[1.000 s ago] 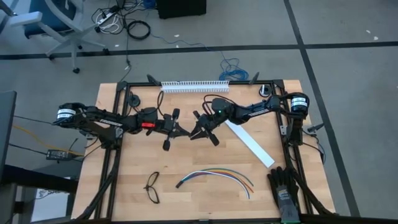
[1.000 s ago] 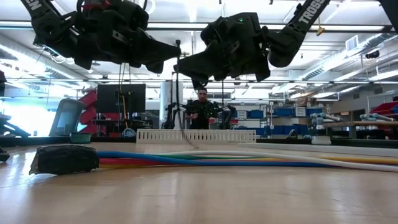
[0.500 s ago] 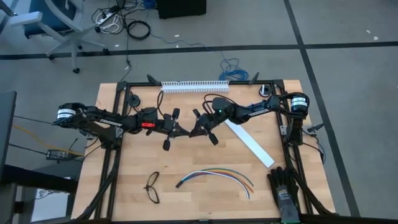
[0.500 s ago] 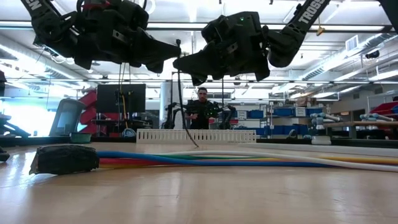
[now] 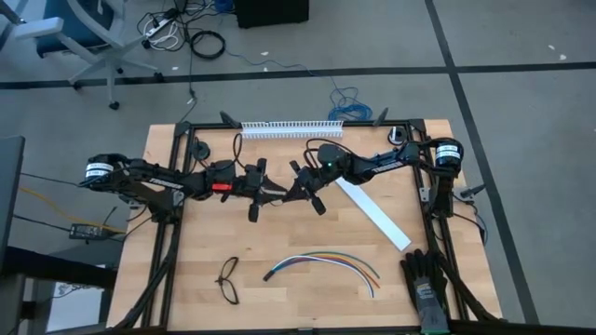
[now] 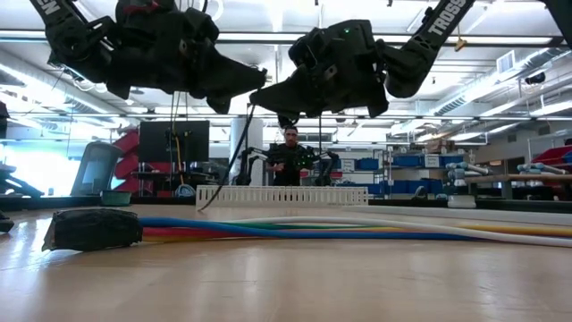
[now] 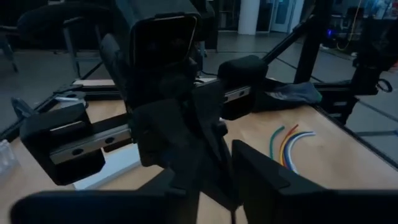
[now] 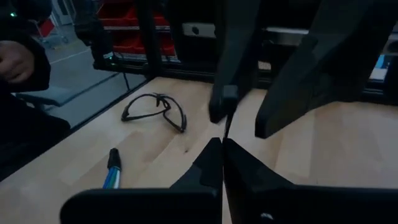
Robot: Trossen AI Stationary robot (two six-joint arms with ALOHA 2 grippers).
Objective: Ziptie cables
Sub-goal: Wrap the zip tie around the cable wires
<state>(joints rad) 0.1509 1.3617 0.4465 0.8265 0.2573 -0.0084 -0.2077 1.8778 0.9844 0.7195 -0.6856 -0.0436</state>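
You're in a robotics lab or workshop: wooden table [image 5: 307,233] on a black frame, grey tiled floor with loose power cords [image 5: 177,33] at 11 o'clock, an office chair [image 5: 79,37] at 10. Behind you see blue storage bins [image 6: 420,163], a monitor [image 6: 172,141], ceiling strip lights, a person [image 6: 290,161] standing.

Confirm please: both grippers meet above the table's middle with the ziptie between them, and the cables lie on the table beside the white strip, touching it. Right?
Not quite. The high view shows the cables apart from the white strip, nearer the glasses. The rest holds: the left gripper and right gripper meet above the table's middle with the ziptie between them.
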